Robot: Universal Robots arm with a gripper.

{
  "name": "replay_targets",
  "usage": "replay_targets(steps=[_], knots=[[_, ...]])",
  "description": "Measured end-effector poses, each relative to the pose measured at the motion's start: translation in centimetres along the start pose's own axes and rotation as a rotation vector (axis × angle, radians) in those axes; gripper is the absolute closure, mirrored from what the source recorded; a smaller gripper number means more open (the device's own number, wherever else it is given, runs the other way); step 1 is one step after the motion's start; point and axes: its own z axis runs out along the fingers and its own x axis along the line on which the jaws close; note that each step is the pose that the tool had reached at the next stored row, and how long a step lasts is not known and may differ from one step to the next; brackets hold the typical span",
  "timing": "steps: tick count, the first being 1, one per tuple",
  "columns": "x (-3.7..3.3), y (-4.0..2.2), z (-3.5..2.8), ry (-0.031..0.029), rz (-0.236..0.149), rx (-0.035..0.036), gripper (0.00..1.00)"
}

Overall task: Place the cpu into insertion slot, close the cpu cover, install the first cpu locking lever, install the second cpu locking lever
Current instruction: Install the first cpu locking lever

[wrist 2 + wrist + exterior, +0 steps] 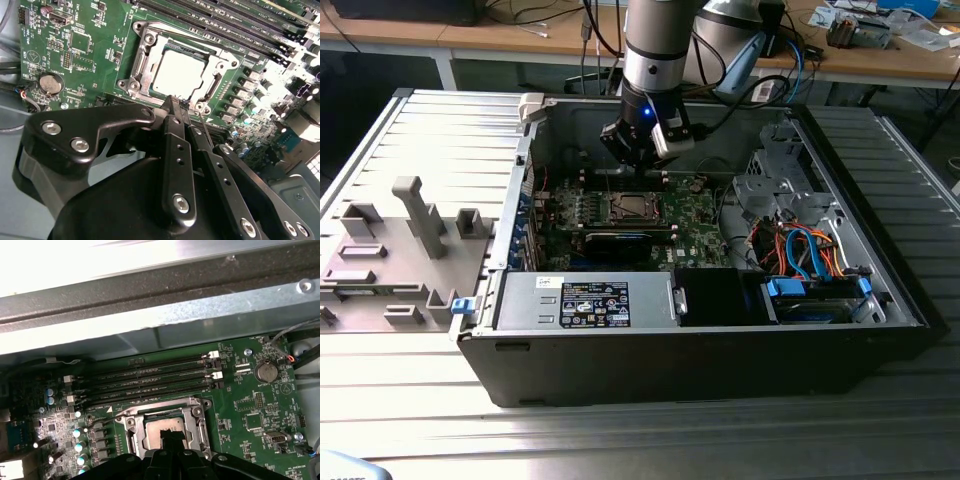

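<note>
The cpu (177, 75) lies flat in the insertion slot (632, 208) on the green motherboard (90, 60), its dull silver top facing up. The cpu cover (143, 50) is a silvery frame lying down around the chip. In both wrist views my gripper (177, 102) hovers at the socket's edge with its two black fingers pressed together and nothing seen between them. A thin wire lever (204, 122) sticks out beside the fingertips, and another lever (107, 421) runs along the socket's side. In the first wrist view the gripper (170, 435) covers part of the cpu (155, 427).
The motherboard sits deep in an open black computer case (620, 370). Long memory slots (150, 377) run beside the socket. A black expansion card (618, 242), a power supply (585, 300) and a drive cage with coloured cables (800, 250) stand nearby. A grey fixture (410, 240) lies outside the case.
</note>
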Motion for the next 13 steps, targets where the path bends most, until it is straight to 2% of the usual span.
replay_targets(steps=[13], knots=[[0.00, 0.00, 0.00, 0.0005, -0.011, 0.0003, 0.89]])
